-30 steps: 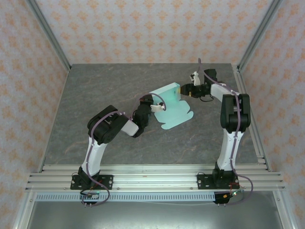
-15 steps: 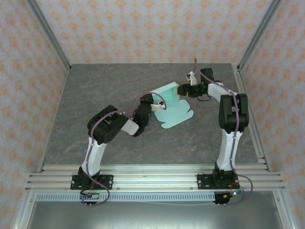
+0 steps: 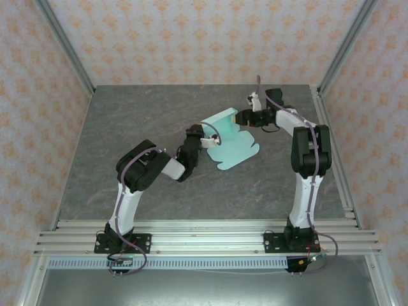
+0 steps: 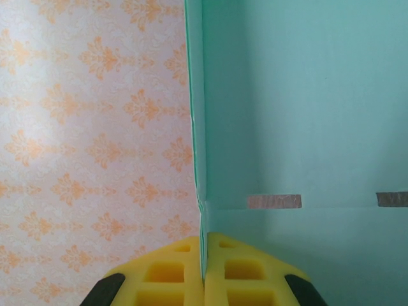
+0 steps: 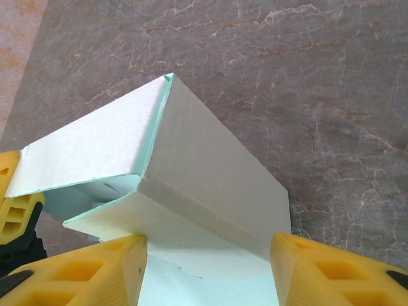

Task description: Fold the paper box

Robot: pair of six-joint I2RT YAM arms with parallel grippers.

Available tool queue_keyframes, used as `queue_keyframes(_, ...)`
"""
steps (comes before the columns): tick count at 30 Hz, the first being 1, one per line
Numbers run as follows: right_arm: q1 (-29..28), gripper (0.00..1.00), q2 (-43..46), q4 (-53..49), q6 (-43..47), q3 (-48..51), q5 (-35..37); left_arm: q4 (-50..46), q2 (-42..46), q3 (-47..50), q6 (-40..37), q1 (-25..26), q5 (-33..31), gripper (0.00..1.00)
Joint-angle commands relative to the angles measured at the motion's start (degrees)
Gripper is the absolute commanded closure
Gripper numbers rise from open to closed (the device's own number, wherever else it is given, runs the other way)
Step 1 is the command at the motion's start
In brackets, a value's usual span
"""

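Grey marbled table [image 3: 127, 121], closed in by pale wallpaper [image 3: 191, 38] with an orange floral print; aluminium frame rail [image 3: 204, 233] along the near edge, both arm bases bolted to it

Paper box [image 3: 237, 148]: mint-green card, part-folded, lying mid-table between the two tools. The part with rounded tabs lies flat on the table, on the side toward the arm bases. The part at the two grippers is lifted off the surface

Left gripper [image 4: 204, 258]: clamped tight on the card. Yellow pads [image 4: 162, 277] meet with one thin edge of the sheet pinched between them. Straight ahead of the pads a panel rises edge-on. To their right is a broad green face with a fold line and two narrow slots [image 4: 274, 201] just beyond the fingertips

Right gripper [image 5: 209, 252]: jaws stand apart, astride a folded-up section. Its fingers [image 5: 95, 271] sit one at each end of a creased wall, at or touching the card; cannot tell whether they press it. Beyond the fingertips two white-backed panels meet in a ridge, a raised corner

Container state: walls partly up, shape not closed
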State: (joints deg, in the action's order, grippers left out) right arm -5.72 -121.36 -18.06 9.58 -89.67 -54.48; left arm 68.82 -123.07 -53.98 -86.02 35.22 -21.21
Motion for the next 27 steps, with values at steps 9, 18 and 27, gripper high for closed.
queue_keyframes(9, -1.67, 0.45, -6.28, -5.67, 3.94, -12.24, 0.05, -10.0, 2.04, -2.5, 5.37, -1.55, 9.27, 1.0)
queue_keyframes(18, -2.3, 0.45, -9.06, -9.29, 5.12, -17.08, 0.92, -14.49, 2.25, -4.87, 7.47, -2.17, 11.45, 1.0)
queue_keyframes(27, -3.02, 0.51, -10.48, -12.52, 5.9, -19.89, 3.44, -16.7, 2.39, -6.44, 9.26, -2.37, 11.48, 1.0)
